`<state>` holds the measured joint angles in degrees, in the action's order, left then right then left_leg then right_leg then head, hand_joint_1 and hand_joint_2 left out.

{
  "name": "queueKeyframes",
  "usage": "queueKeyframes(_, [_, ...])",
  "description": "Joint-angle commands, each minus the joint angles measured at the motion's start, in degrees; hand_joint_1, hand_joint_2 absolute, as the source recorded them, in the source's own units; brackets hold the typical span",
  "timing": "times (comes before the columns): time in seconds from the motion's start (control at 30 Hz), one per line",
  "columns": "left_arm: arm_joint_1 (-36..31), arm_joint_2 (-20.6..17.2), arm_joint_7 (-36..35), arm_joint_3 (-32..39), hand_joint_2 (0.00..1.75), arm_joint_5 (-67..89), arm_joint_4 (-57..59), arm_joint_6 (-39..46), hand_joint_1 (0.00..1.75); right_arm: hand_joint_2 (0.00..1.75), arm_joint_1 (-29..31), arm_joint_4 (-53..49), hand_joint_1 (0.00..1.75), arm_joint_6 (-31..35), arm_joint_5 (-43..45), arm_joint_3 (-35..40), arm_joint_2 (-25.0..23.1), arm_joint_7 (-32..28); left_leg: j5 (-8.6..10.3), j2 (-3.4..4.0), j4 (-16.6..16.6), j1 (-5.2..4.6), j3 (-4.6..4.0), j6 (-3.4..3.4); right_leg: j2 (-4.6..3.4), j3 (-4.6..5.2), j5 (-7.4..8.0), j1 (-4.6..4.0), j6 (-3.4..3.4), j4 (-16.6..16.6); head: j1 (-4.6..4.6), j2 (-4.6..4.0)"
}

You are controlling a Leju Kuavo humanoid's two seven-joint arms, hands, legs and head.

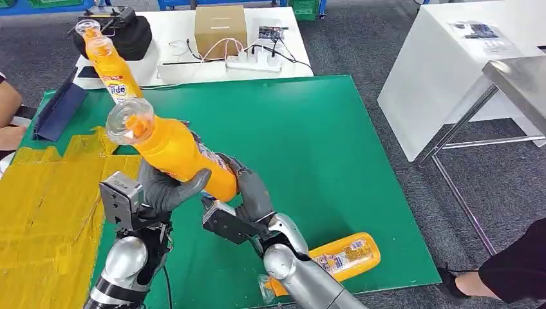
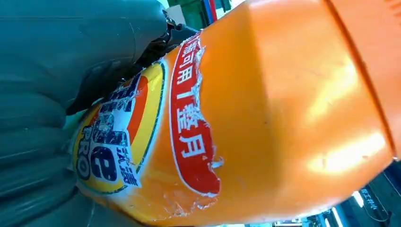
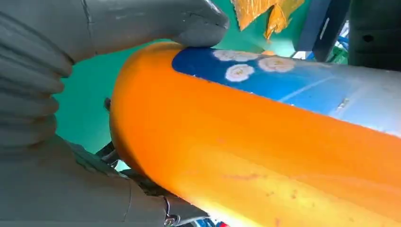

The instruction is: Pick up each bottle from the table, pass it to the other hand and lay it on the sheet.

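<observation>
An orange detergent bottle (image 1: 174,151) with a clear cap is held tilted above the green mat (image 1: 322,148), cap end up and to the left. My left hand (image 1: 164,190) grips its middle from below, thumb wrapped over the body. My right hand (image 1: 251,193) holds its base end. The left wrist view has the torn label side of the bottle (image 2: 265,118) against my left hand (image 2: 71,56). In the right wrist view the bottle (image 3: 265,156) lies in my right hand (image 3: 56,56). Two more orange bottles stand upright at the mat's far left. A fourth (image 1: 341,257) lies near the front edge. The yellow sheet (image 1: 45,206) covers the left side.
A blue folder (image 1: 58,109) lies at the mat's far left corner. Behind the mat stand a cardboard box (image 1: 220,29), a power strip (image 1: 254,62) and a black bag (image 1: 129,32). A person's arm (image 1: 8,109) is at the left edge, a shoe (image 1: 451,280) at lower right.
</observation>
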<state>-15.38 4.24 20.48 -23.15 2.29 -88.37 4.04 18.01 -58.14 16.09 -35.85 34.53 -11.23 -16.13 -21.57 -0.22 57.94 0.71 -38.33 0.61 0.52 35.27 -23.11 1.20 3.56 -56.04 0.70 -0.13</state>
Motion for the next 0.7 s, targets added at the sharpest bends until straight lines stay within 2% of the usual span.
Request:
queueKeyframes(0.03, [-7.93, -4.43, -4.7, -3.61, 1.75, 12.36, 10.63, 0.1, 1.75, 1.75, -3.32, -4.3, 0.0, 2.48, -3.98, 2.63, 3.95, 0.84, -0.1, -0.23, -0.02, 0.02, 0.4, 0.0, 0.22, -0.48, -0.19, -0.05, -0.21, 0.0, 0.0, 0.0])
queueKeyframes(0.13, [-11.4, -7.8, -9.42, -2.99, 1.75, 30.17, 16.55, 3.93, 1.75, 1.75, -7.42, -11.64, 0.0, 1.15, -8.95, 3.51, 6.85, 3.38, -0.11, -0.2, -0.05, 0.01, 0.44, 0.0, 0.18, -0.53, -0.19, -0.04, -0.21, 0.02, 0.02, 0.0])
queueKeyframes(0.17, [-13.84, -10.12, -14.59, -4.54, 1.75, 40.28, 20.25, 4.53, 1.75, 1.75, -8.66, -13.82, 0.0, -0.01, -10.43, 3.96, 8.11, 3.9, -0.13, -0.2, -0.07, 0.0, 0.51, -0.01, 0.18, -0.59, -0.22, -0.03, -0.26, 0.01, 0.02, 0.0])
queueKeyframes(0.2, [-15.47, -10.66, -15.84, -4.11, 1.75, 43.65, 23.58, 3.97, 1.75, 1.75, -9.75, -15.85, 0.0, -1.88, -11.33, 4.35, 9.43, 4.4, -0.03, -0.23, -0.08, 0.0, 0.28, -0.02, 0.2, -0.38, -0.12, -0.02, -0.16, 0.03, 0.07, 0.0])
queueKeyframes(0.27, [-19.03, -11.74, -18.32, -3.23, 1.75, 51.61, 32.28, 4.26, 1.75, 1.75, -11.66, -18.51, 0.0, -3.98, -12.08, 4.24, 11.17, 4.47, -0.04, -0.23, -0.07, 0.02, 0.3, -0.03, 0.21, -0.39, -0.13, -0.04, -0.19, 0.0, 0.02, 0.0])
queueKeyframes(0.3, [-22.0, -12.63, -22.84, -4.12, 1.75, 59.86, 39.25, 5.78, 1.75, 1.75, -12.45, -19.72, 0.0, -6.54, -12.41, 4.91, 12.77, 4.5, -0.07, -0.27, -0.07, 0.03, 0.42, -0.03, 0.24, -0.51, -0.18, -0.05, -0.22, 0.01, 0.02, 0.0])
queueKeyframes(0.43, [-28.3, -12.07, -26.19, -3.43, 1.75, 71.46, 54.76, 7.45, 1.75, 1.75, -12.91, -20.54, 0.0, -12.72, -10.17, 6.76, 17.29, 1.32, -0.05, -0.18, -0.04, 0.02, 0.39, -0.01, 0.16, -0.45, -0.13, -0.04, -0.19, -0.02, 0.02, 0.0])
queueKeyframes(0.5, [-32.01, -10.22, -24.38, -3.35, 1.75, 72.83, 60.67, 3.68, 1.75, 1.75, -11.25, -18.46, 0.0, -18.16, -7.73, 9.24, 22.46, -3.11, -0.03, -0.11, -0.02, 0.01, 0.23, 0.01, 0.1, -0.25, -0.07, -0.03, -0.12, -0.04, 0.02, 0.0])
queueKeyframes(0.6, [-35.45, -9.31, -25.64, -3.54, 1.75, 74.54, 65.39, 2.53, 1.75, 1.75, -11.97, -16.22, 0.0, -18.24, -8.79, 10.12, 28.57, -7.33, -0.05, -0.36, 0.03, 0.03, 0.35, 0.08, 0.35, -0.51, -0.16, -0.04, -0.14, 0.0, 0.04, 0.0])
queueKeyframes(0.7, [-36.12, -9.36, -25.41, -3.02, 1.75, 74.41, 66.36, 2.12, 1.75, 1.75, -12.85, -17.0, 0.0, -18.21, -8.46, 9.79, 30.19, -7.79, -0.02, -0.26, 0.04, -0.02, 0.14, 0.08, 0.2, -0.3, -0.1, 0.02, -0.09, -0.02, 0.04, 0.0])
